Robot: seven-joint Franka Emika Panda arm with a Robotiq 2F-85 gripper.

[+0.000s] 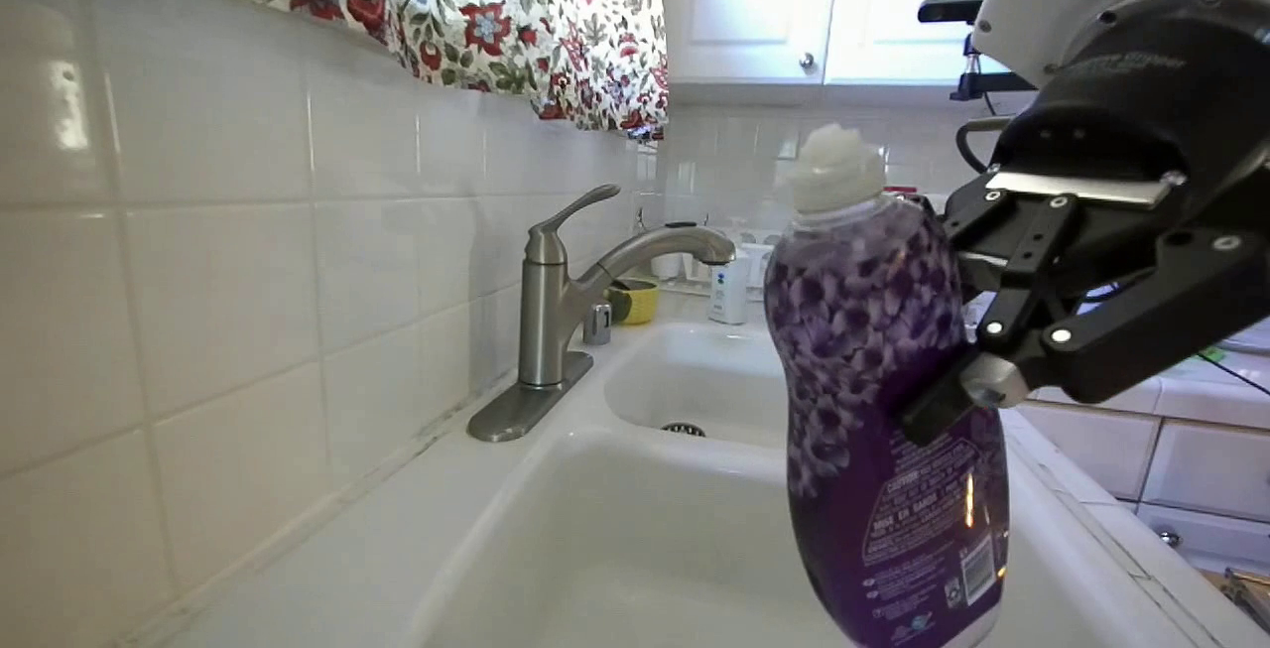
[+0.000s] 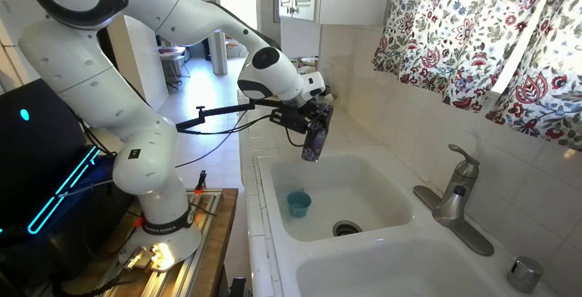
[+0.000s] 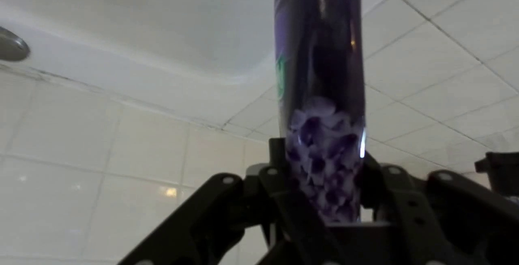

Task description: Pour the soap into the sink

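Robotiq fingers (image 1: 941, 400) clasp a tilted, cap-up purple soap bottle (image 1: 853, 410), right of the double-basin sink's (image 1: 635, 549) single-lever faucet (image 1: 543, 321) in an exterior view

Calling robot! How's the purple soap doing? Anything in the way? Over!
Jaws shut on the soap bottle. Bottle leaning, cap up. Teal cup in the sink, maybe in the way.
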